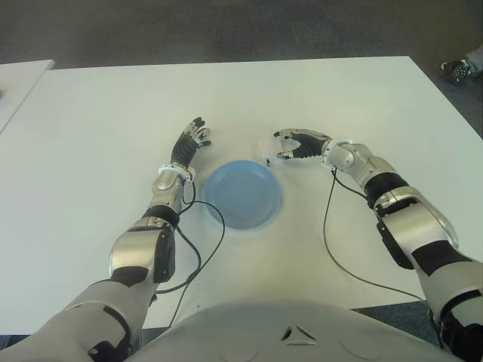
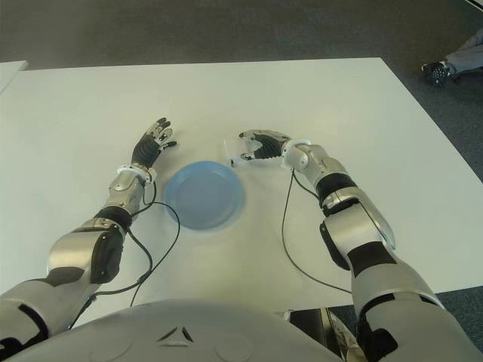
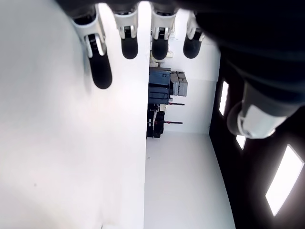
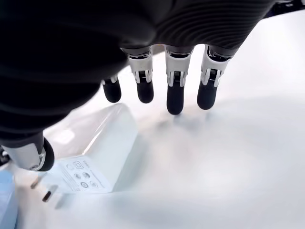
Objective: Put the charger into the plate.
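The only printing in view is on the white charger [image 4: 102, 148], on the end face that carries its two metal prongs. That face bears a few rows of small round marks and lines of fine print, seen in the right wrist view. None of it can be read.

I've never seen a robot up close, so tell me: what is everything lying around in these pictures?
Charger: one, white, lying on the table just beyond the plate, under the right hand, prongs toward the plate.
Plate: one, blue, empty, between the two arms.
Table: one, white; a second white surface shows at the far left edge.
Shoe: one, a person's, dark, on the floor beyond the table's right corner.
Left hand: fingers spread, holding nothing, left of the plate.
Right hand: open over the charger, not yet gripping it.
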Tool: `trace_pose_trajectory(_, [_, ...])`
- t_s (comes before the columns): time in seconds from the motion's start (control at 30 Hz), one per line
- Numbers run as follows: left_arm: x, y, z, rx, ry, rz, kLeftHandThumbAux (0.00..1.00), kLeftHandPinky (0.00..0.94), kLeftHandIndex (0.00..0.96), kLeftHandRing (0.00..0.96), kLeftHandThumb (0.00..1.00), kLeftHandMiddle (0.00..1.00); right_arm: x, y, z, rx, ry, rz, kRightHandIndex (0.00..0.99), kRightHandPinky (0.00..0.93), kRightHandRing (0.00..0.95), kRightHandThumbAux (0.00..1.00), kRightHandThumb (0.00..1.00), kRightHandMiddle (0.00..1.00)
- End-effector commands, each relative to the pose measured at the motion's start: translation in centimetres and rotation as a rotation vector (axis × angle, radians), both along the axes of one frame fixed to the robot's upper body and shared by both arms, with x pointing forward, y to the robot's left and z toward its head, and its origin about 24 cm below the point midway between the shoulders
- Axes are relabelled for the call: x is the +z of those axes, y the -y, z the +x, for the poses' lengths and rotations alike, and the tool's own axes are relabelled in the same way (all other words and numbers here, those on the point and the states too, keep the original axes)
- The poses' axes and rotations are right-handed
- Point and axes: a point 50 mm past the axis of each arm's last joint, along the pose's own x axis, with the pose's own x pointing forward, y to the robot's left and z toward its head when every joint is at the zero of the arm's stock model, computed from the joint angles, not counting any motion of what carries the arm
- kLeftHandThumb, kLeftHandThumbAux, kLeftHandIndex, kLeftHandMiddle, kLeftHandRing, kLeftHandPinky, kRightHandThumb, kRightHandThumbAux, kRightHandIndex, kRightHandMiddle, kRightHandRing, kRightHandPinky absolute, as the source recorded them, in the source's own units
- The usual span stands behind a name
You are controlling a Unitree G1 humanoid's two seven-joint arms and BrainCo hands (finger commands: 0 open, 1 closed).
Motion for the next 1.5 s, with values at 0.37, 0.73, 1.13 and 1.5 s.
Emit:
trace_pose_trajectory(0.37, [-2.2, 0.5, -1.4, -0.017, -0.13, 0.003, 0.545, 0.036, 0.0, 0.0, 0.057, 0.0, 2.0, -0.9, 0.5, 0.103, 0.197, -0.048, 0.0, 0.039, 0.003, 0.28, 0.426, 0.0])
trace_pose_trajectory(0.73, [-2.2, 0.6, -1.3, -0.02, -0.134, 0.0, 0.54, 0.028, 0.0, 0.0, 0.058, 0.0, 1.2, -1.1, 0.3, 0.062, 0.264, 0.002, 0.0, 0.0, 0.0, 0.204, 0.373, 0.0])
trace_pose_trajectory(1.13, [-2.2, 0.8, -1.3, -0.02, -0.135, 0.005, 0.521, 0.026, 0.0, 0.0, 0.058, 0.0, -0.5, -1.3, 0.1, -0.028, 0.289, -0.009, 0.0, 0.0, 0.0, 0.119, 0.367, 0.0])
trace_pose_trajectory(1.5, [-2.2, 0.9, -1.3, -0.015, -0.134, -0.006, 0.525, 0.029, 0.0, 0.0, 0.058, 0.0, -1.1, -1.4, 0.2, -0.057, 0.305, -0.055, 0.0, 0.0, 0.0, 0.103, 0.379, 0.0])
